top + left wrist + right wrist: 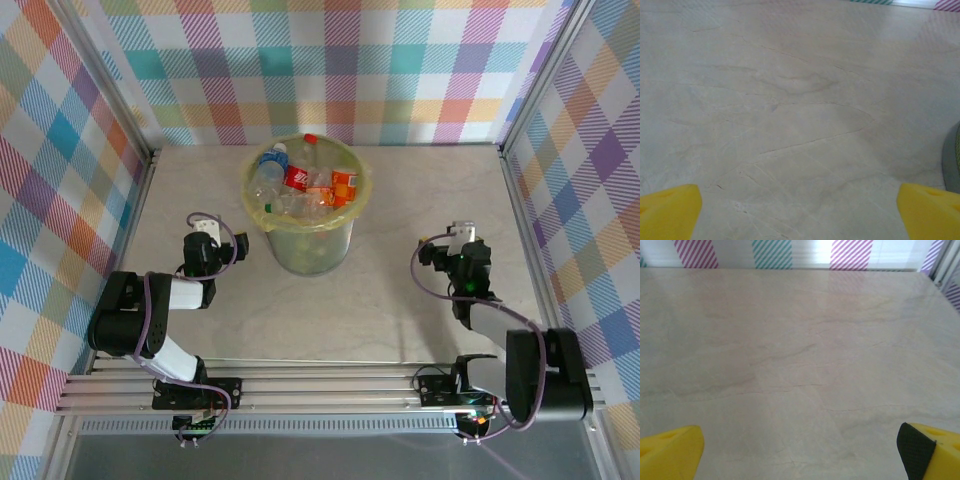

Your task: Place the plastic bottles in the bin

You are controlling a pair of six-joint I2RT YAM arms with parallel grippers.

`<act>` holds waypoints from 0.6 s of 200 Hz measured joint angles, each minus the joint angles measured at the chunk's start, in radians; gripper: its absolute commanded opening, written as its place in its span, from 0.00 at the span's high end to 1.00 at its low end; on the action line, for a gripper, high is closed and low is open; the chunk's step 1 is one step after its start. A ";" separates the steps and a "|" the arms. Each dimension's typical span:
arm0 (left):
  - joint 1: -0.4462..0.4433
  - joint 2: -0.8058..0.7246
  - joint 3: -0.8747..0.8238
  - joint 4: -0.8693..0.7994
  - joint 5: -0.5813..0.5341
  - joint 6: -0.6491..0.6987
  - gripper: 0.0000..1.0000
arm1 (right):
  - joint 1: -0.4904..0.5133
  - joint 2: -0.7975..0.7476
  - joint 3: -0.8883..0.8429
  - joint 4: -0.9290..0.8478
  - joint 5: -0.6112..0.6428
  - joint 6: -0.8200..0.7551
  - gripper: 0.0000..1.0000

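The pale green bin (311, 250) with its yellow-green bag stands at the middle back of the table. Several plastic bottles (308, 180) with red, orange and blue labels are piled inside it up to the rim. My left gripper (203, 224) rests low to the left of the bin, apart from it. In the left wrist view the left gripper (800, 215) is open, yellow fingertips (670, 212) wide apart over bare table. My right gripper (463, 233) sits to the right of the bin. The right gripper (800, 455) is open too, fingertips (670, 450) spread with nothing between.
The marble-patterned table (400, 200) is walled by checked panels on three sides. A grey-green edge of the bin (952, 160) shows at the right of the left wrist view. An aluminium rail (320, 385) carries both arm bases at the near edge.
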 measured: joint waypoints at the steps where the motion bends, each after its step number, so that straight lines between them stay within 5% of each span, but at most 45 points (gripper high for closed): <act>1: 0.000 0.000 0.000 0.000 0.000 0.000 0.00 | 0.000 0.006 0.000 0.005 -0.003 0.000 0.00; 80: 0.000 0.000 0.000 -0.003 0.000 0.000 0.00 | -0.012 0.299 0.048 0.208 -0.100 0.008 0.00; 120: 0.000 0.000 0.000 -0.003 0.000 0.001 0.00 | -0.026 0.313 0.113 0.175 -0.072 0.035 0.00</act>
